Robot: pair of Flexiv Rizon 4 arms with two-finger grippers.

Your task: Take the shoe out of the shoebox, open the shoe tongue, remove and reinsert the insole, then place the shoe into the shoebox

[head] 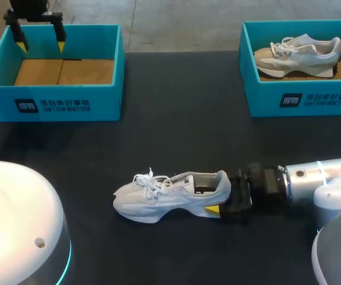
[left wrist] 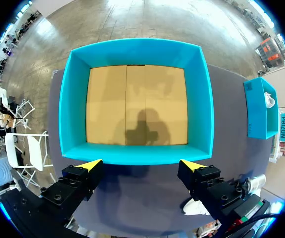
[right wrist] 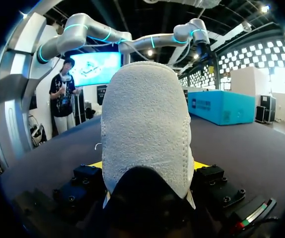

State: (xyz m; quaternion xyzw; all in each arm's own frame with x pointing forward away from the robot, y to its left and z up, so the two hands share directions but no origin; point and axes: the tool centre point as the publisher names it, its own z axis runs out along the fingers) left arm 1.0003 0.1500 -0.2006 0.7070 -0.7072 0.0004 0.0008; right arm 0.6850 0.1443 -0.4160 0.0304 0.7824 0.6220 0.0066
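Observation:
A white lace-up shoe lies on its sole in the middle of the dark table, toe to the left. My right gripper comes in from the right and is shut on its heel. In the right wrist view the heel fills the space between the yellow tips, which press on both of its sides. My left gripper hangs open over the near part of the empty teal shoebox at the back left. The left wrist view looks down past that open left gripper into the box's bare cardboard floor.
A second teal shoebox stands at the back right with a beige and white shoe in it. Bare dark table lies between the two boxes and around the white shoe. White rounded housings fill the near corners.

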